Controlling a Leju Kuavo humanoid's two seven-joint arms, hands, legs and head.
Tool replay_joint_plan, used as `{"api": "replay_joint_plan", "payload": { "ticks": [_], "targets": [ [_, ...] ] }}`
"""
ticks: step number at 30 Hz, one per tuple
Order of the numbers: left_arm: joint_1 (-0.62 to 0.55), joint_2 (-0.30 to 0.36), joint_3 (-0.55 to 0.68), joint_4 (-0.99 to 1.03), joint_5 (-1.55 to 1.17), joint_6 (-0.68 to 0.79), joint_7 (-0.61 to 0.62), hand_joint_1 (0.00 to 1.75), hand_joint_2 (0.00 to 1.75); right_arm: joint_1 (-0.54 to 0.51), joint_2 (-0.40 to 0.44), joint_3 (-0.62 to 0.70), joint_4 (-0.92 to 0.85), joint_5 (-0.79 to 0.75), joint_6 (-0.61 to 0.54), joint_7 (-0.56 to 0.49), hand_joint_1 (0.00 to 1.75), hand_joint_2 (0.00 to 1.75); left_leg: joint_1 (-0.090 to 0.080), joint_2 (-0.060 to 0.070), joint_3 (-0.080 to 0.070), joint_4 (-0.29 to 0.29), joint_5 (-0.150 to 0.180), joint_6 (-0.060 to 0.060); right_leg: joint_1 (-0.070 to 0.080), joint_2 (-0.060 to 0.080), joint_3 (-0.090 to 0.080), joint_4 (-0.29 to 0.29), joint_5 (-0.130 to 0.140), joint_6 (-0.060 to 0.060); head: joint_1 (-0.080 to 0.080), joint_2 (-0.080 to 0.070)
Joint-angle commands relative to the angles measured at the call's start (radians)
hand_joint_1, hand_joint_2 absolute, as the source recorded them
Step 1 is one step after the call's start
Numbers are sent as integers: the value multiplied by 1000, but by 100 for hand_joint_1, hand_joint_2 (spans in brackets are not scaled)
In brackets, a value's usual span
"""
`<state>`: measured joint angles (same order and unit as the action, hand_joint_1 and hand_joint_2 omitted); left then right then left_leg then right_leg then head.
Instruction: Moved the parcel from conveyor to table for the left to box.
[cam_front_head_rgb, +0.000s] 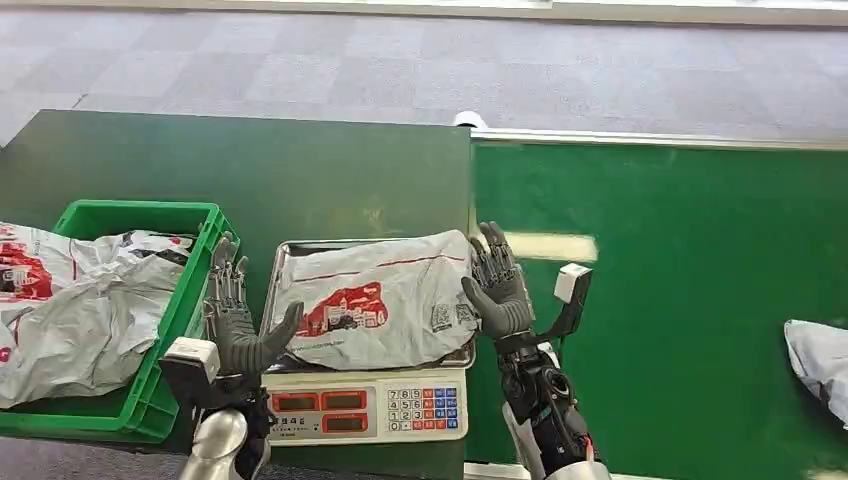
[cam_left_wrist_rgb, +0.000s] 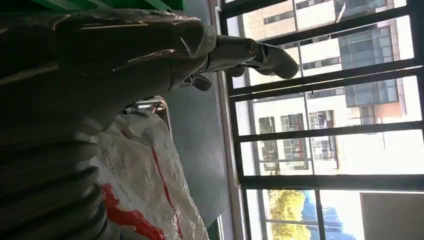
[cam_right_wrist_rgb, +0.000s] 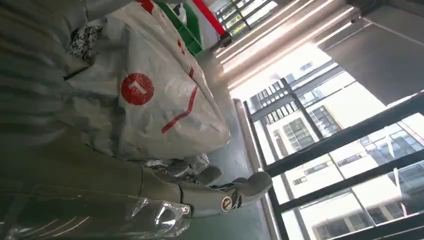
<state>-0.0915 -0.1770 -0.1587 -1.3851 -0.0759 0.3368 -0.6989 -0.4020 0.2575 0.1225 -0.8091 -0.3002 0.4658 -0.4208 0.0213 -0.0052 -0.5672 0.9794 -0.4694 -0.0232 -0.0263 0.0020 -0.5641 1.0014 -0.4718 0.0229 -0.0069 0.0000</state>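
A white parcel bag with red print (cam_front_head_rgb: 375, 297) lies on the steel pan of a weighing scale (cam_front_head_rgb: 365, 405); it also shows as the parcel (cam_left_wrist_rgb: 150, 175) and the parcel (cam_right_wrist_rgb: 155, 95) in the wrist views. My left hand (cam_front_head_rgb: 237, 322) stands open at the parcel's left edge, thumb by the bag. My right hand (cam_front_head_rgb: 497, 283) stands open at the parcel's right edge, its palm against the bag. Neither hand grips it.
A green crate (cam_front_head_rgb: 150, 300) with several white parcels stands left of the scale on the dark table (cam_front_head_rgb: 300, 170). The green conveyor belt (cam_front_head_rgb: 680, 260) runs on the right, with another white parcel (cam_front_head_rgb: 818, 355) at its right edge.
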Motion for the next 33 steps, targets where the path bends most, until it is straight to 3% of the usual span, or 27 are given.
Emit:
{"api": "replay_joint_plan", "payload": {
  "ticks": [1, 10, 14, 15, 19, 21, 22, 24, 33],
  "targets": [
    [-10, 20, -14, 27, 4, -2, 1, 0, 175, -7, -21, 31, 9, -10, 2, 17, 0, 175, 0, 0, 1, -1, 0, 1, 0, 0, 1, -1, 0, -2, 0, 0],
    [-9, 19, -10, 30, 0, 1, 1, 0, 175, 0, -27, 55, 0, 13, -13, 22, 0, 175, 0, 0, 1, -1, 1, 2, 1, -1, 1, -1, 1, -2, 0, 0],
    [0, 17, -4, 20, -3, 2, 1, 0, 175, 20, -24, 41, -72, 15, -36, -34, 0, 175, 0, 0, 1, -1, 0, 1, 1, -1, 1, -1, 0, -2, 0, 0],
    [3, 17, -3, 14, -3, 1, 1, 0, 175, 35, -25, 33, -115, 51, -91, -100, 0, 175, 0, 0, 1, -1, 0, 1, 1, -1, 1, -1, 0, -2, 0, 0],
    [12, 15, 2, 3, -6, -3, 1, 0, 175, 96, -30, 0, -283, 100, -178, -138, 0, 175, 0, -1, 0, -1, 0, 2, 0, -1, 0, -1, 0, -2, 0, 0],
    [16, 13, 4, -2, -8, -1, 1, 0, 175, 126, -24, -13, -360, 176, -305, -174, 0, 175, 0, -1, 1, -1, 0, 2, 1, -2, 1, -1, 0, -2, 0, 0],
    [21, 10, 4, -9, -9, 2, 1, 0, 175, 154, -13, -22, -428, 334, -545, -225, 0, 175, 0, -2, 0, 0, 0, 2, 0, -2, 1, 0, 0, -2, 0, 0],
    [20, 6, -1, -7, -11, 6, 1, 0, 175, 178, -21, -21, -481, 352, -645, -210, 0, 175, 0, -1, 0, 0, 0, 2, 0, -2, 0, 0, 0, -2, 0, 0],
    [16, 5, -4, -1, -12, 9, 1, 0, 175, 182, -22, -25, -483, 359, -688, -215, 0, 175, 0, 0, 0, -1, 0, 1, 1, -2, 0, -1, 0, -2, 0, 0]
  ]
}}
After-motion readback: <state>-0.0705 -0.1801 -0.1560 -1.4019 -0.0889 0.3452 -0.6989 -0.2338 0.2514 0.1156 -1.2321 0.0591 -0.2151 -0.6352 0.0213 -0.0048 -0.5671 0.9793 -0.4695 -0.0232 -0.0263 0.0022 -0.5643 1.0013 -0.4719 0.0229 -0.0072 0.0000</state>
